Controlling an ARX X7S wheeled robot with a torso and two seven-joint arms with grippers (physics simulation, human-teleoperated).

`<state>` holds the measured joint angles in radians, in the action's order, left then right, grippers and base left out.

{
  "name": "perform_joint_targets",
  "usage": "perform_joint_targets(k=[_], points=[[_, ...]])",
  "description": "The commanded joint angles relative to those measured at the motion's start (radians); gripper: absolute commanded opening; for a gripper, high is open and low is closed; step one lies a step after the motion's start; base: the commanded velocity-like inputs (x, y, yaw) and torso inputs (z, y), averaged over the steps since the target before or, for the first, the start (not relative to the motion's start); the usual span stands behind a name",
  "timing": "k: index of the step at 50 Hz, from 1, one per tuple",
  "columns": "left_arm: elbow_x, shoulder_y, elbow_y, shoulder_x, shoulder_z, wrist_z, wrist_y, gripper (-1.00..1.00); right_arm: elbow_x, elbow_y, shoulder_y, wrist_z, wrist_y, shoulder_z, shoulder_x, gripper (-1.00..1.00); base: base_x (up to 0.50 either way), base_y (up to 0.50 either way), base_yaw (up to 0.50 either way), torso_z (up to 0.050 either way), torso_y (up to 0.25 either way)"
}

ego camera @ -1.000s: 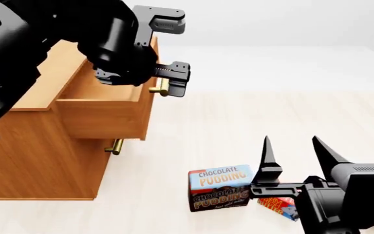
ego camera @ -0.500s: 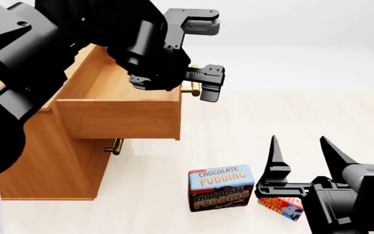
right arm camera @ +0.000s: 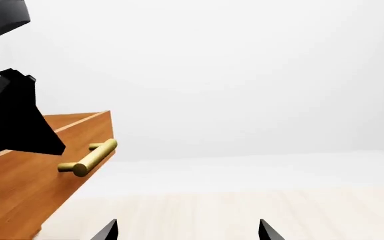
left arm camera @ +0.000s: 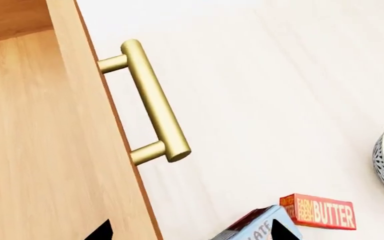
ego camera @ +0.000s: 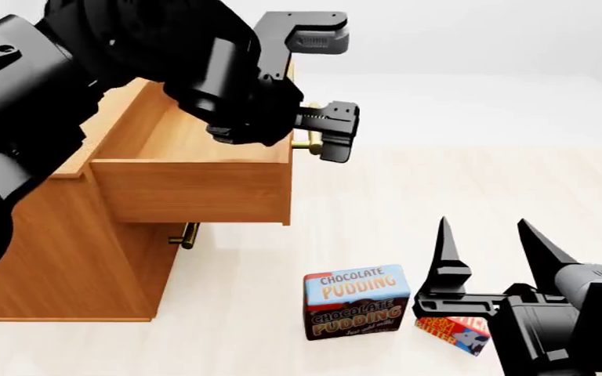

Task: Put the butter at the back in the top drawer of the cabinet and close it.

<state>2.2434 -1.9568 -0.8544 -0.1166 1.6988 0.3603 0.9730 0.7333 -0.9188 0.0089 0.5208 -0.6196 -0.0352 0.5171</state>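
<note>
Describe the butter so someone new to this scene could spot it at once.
Start at the big wooden cabinet with its pulled-out top drawer. On the floor in front stands a blue-and-brown pudding box; the butter lies just to the right of it, partly hidden by the right gripper. It is smaller and orange-red.

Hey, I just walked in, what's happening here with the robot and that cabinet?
The top drawer of the cabinet is pulled out and looks empty. The left gripper hangs open above its brass handle, holding nothing. The butter lies on the floor beside the chocolate pudding box, and the right gripper is open but well away from it, so nothing has been picked up yet.
</note>
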Motion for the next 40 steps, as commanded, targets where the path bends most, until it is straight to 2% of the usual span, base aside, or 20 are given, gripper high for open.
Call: perform_joint_targets(k=[1, 12, 16, 21, 26, 30, 35, 40], points=[[0.022, -0.035, 0.080, -0.010, -0.088, 0.120, -0.108, 1.00, -0.001, 0.001, 0.001, 0.004, 0.003, 0.008, 0.003, 1.00, 0.00, 0.00, 0.00, 0.000, 0.000], [-0.027, -0.061, 0.145, -0.051, -0.064, 0.252, -0.165, 1.00, 0.006, -0.007, 0.005, 0.014, -0.001, 0.011, 0.008, 1.00, 0.00, 0.00, 0.00, 0.000, 0.000], [-0.022, -0.076, 0.216, -0.099, -0.080, 0.293, -0.182, 1.00, 0.011, -0.010, 0.008, 0.019, -0.004, 0.011, 0.011, 1.00, 0.00, 0.00, 0.00, 0.000, 0.000], [0.018, -0.092, 0.488, -0.253, -0.155, 0.384, -0.251, 1.00, 0.026, -0.013, 0.016, 0.027, -0.014, 0.005, 0.019, 1.00, 0.00, 0.00, 0.00, 0.000, 0.000], [0.068, -0.110, 0.871, -0.453, -0.262, 0.496, -0.342, 1.00, 0.048, -0.012, 0.028, 0.038, -0.030, 0.000, 0.027, 1.00, 0.00, 0.00, 0.00, 0.000, 0.000], [0.081, -0.112, 1.099, -0.582, -0.327, 0.574, -0.416, 1.00, 0.063, -0.017, 0.043, 0.060, -0.057, -0.002, 0.038, 1.00, 0.00, 0.00, 0.00, 0.000, 0.000], [0.074, -0.095, 1.329, -0.734, -0.389, 0.643, -0.498, 1.00, 0.124, -0.030, 0.070, 0.098, -0.107, -0.030, 0.067, 1.00, 0.00, 0.00, 0.00, 0.000, 0.000], [0.058, -0.063, 1.492, -0.860, -0.432, 0.653, -0.549, 1.00, 0.219, -0.034, 0.113, 0.151, -0.177, -0.064, 0.110, 1.00, 0.00, 0.00, 0.00, 0.000, 0.000]])
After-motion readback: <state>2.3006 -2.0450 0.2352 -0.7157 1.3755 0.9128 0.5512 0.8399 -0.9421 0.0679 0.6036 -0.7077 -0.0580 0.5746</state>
